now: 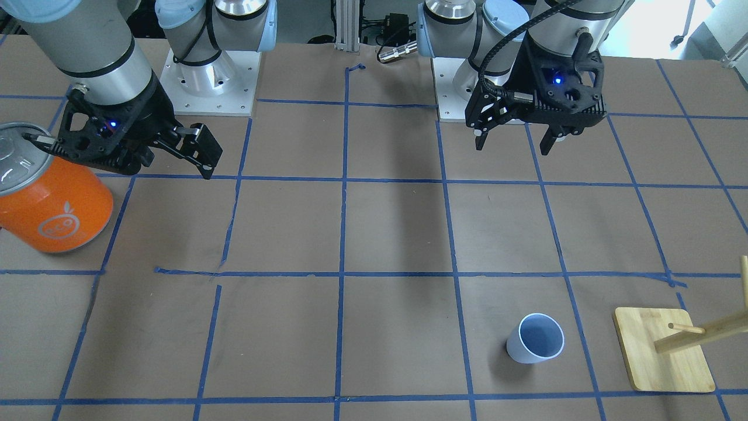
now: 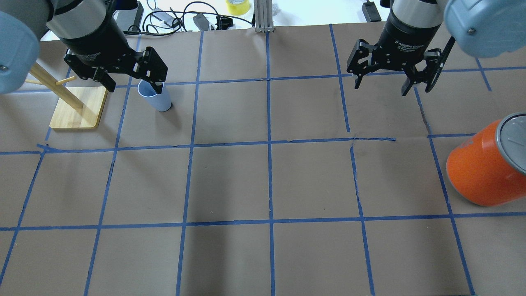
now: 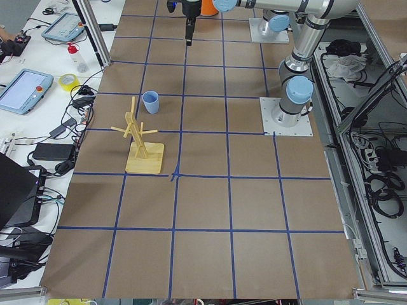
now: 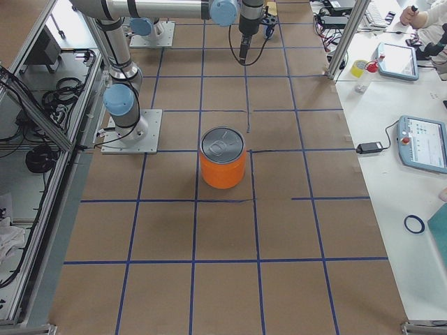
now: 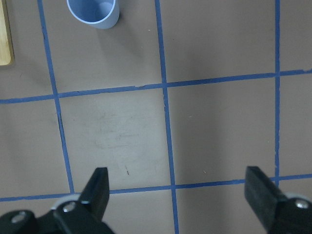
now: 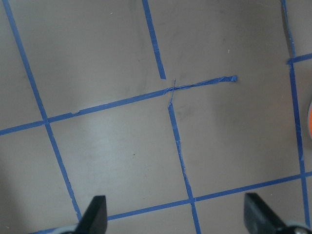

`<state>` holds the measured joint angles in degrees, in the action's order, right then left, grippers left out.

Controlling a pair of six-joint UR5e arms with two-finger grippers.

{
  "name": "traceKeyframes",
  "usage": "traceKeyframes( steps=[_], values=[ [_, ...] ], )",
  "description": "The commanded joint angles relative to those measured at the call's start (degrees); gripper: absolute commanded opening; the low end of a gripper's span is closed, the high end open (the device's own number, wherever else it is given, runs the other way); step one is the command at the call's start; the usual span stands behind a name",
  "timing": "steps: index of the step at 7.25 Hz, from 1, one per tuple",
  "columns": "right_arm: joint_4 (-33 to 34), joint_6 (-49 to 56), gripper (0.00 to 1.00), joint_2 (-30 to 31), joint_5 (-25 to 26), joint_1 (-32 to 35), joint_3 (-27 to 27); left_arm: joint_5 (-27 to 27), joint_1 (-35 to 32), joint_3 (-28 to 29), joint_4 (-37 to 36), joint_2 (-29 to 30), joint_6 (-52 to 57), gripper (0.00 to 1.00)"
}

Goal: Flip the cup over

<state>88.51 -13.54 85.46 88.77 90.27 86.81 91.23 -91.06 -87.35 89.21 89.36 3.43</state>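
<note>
The cup (image 1: 534,339) is a small pale bluish-white tumbler that stands upright with its mouth up, next to the wooden rack. It also shows in the overhead view (image 2: 160,100), the exterior left view (image 3: 151,101) and at the top left of the left wrist view (image 5: 93,12). My left gripper (image 1: 514,143) (image 2: 134,86) (image 5: 178,180) is open and empty, high above the table, on the robot's side of the cup. My right gripper (image 2: 381,86) (image 6: 175,204) is open and empty over bare table.
A big orange can (image 1: 52,204) (image 2: 481,168) (image 4: 223,164) with a silver top stands on my right side, close to the right gripper. A wooden peg rack on a bamboo base (image 1: 663,351) (image 2: 78,109) stands just beside the cup. Blue tape lines grid the brown table.
</note>
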Motion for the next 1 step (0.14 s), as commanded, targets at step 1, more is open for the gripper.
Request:
traceKeyframes(
  steps=[1],
  values=[
    [0.0,0.0,1.0,0.24,0.09,-0.01,1.33,0.17,0.0,-0.02,0.0,-0.07,0.0,1.0]
  ],
)
